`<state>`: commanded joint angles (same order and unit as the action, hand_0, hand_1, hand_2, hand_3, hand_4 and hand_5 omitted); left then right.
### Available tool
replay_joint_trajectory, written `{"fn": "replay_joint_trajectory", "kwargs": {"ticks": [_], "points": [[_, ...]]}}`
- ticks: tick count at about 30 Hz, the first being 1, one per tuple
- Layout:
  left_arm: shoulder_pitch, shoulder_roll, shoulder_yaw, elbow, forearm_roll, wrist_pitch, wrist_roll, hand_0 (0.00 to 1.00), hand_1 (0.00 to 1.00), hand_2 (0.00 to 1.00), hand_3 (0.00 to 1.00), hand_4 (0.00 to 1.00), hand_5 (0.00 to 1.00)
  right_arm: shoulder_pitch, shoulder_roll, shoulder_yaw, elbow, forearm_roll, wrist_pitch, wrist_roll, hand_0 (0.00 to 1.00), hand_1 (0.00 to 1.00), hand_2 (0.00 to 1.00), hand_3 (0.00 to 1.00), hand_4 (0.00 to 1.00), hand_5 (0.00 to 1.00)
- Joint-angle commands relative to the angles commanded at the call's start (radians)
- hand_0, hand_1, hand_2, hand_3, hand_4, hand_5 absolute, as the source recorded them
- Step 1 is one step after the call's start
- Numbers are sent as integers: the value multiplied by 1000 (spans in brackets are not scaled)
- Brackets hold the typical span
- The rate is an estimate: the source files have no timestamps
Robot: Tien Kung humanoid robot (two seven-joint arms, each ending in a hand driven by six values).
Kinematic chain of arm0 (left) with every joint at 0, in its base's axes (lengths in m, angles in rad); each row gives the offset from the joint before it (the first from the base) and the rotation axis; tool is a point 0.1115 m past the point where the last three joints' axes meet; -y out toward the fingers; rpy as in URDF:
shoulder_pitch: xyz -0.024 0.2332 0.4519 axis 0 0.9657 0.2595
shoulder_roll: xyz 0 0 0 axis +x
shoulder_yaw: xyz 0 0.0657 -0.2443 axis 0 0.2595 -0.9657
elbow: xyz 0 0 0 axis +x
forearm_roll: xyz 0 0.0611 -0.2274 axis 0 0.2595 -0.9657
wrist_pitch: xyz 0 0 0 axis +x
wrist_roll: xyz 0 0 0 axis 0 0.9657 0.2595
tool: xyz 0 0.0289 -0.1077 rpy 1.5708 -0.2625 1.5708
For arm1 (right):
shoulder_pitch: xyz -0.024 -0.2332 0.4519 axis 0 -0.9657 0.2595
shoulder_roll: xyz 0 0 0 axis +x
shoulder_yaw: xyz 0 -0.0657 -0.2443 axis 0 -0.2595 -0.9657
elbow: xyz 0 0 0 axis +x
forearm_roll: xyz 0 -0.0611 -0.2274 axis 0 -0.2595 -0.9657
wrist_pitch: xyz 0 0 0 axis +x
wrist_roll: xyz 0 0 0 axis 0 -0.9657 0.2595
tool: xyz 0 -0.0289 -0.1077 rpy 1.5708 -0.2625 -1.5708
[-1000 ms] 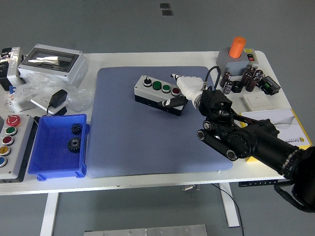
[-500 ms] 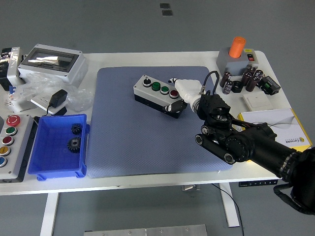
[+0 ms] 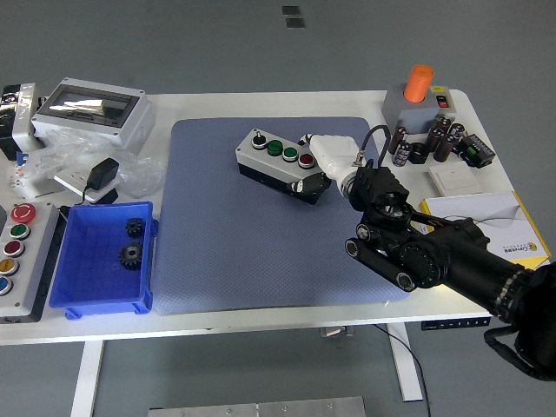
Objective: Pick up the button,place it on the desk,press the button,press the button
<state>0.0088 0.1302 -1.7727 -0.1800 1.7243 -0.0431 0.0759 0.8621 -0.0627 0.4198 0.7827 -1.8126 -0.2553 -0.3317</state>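
Here the right robot hand (image 3: 320, 163) grips the button box (image 3: 278, 163) — at its right end.

Worktop (image 3: 261, 317) carries a blue-grey mat (image 3: 226, 252) at centre. Left side: blue bin (image 3: 87, 291) containing two dark gears (image 3: 130, 254), a grey enclosure with clear lid (image 3: 91, 109), a multi-button panel (image 3: 16, 256). Right rear: grey base with orange cylinder (image 3: 420, 84), dark capacitors (image 3: 430, 142) beside it.
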Motion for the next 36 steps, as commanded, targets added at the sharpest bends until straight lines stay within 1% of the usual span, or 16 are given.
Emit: {"fn": "replay_joint_trajectory", "kwargs": {"ticks": [5, 6, 8, 11, 12, 16, 17, 18, 21, 23, 24, 26, 29, 30, 35, 36], "points": [[1, -1, 0, 0, -2, 2, -2, 731, 734, 619, 647, 578, 192, -5, -15, 1, 27, 10, -13, 26, 119, 339, 354, 504, 641, 2], [1, -1, 0, 0, -3, 3, -3, 731, 734, 620, 647, 576, 190, -7, -19, 2, 34, 13, -15, 32, 120, 330, 318, 390, 591, 2], [2, -2, 0, 0, -4, 4, -3, 731, 734, 620, 647, 576, 190, -11, -33, 6, 59, 21, -19, 48, 120, 330, 318, 390, 591, 2], [5, -3, -2, 0, -4, 5, -4, 731, 734, 620, 647, 576, 190, -23, -67, 20, 117, 40, -28, 84, 120, 330, 318, 390, 591, 2], [6, -4, -2, 0, -4, 5, -4, 731, 734, 621, 648, 578, 192, -26, -78, 25, 135, 46, -29, 95, 118, 335, 320, 394, 539, 2], [9, -6, -3, 0, -5, 6, -4, 731, 734, 621, 648, 578, 192, -39, -130, 32, 213, 72, -24, 163, 118, 335, 320, 394, 539, 2], [10, -6, -3, 0, -5, 6, -5, 731, 734, 621, 648, 578, 192, -42, -150, 28, 237, 77, -18, 189, 118, 335, 320, 394, 539, 2], [10, -7, -2, 0, -6, 6, -5, 732, 735, 622, 649, 582, 200, -44, -165, 23, 255, 81, -14, 210, 125, 342, 318, 395, 515, 2], [11, -8, -2, 0, -8, 7, -5, 732, 735, 622, 649, 582, 200, -55, -212, -3, 313, 76, -11, 276, 125, 342, 318, 395, 515, 2], [12, -9, -2, 0, -9, 7, -5, 732, 735, 622, 649, 582, 200, -67, -239, -17, 347, 62, -8, 314, 125, 342, 318, 395, 515, 2], [13, -9, -2, 0, -10, 7, -5, 731, 735, 623, 649, 583, 200, -74, -250, -24, 362, 54, -6, 330, 129, 343, 317, 398, 499, 2], [14, -9, -1, 0, -11, 8, -5, 731, 735, 623, 649, 583, 200, -84, -268, -42, 384, 39, -8, 349, 129, 343, 317, 398, 499, 2], [14, -8, -1, 0, -13, 8, -5, 731, 735, 623, 649, 583, 200, -94, -278, -76, 397, 28, -23, 360, 129, 343, 317, 398, 499, 2], [15, -8, -1, 0, -12, 8, -5, 731, 735, 623, 650, 585, 210, -96, -278, -82, 394, 25, -26, 362, 135, 345, 318, 400, 475, 2], [13, -9, -1, 0, -10, 7, -6, 731, 735, 623, 650, 585, 210, -99, -265, -91, 359, 15, -43, 374, 135, 345, 318, 400, 475, 2], [13, -9, 0, 0, -10, 7, -6, 732, 735, 625, 650, 589, 221, -99, -264, -93, 353, 15, -45, 376, 151, 356, 323, 404, 472, 2]]}}
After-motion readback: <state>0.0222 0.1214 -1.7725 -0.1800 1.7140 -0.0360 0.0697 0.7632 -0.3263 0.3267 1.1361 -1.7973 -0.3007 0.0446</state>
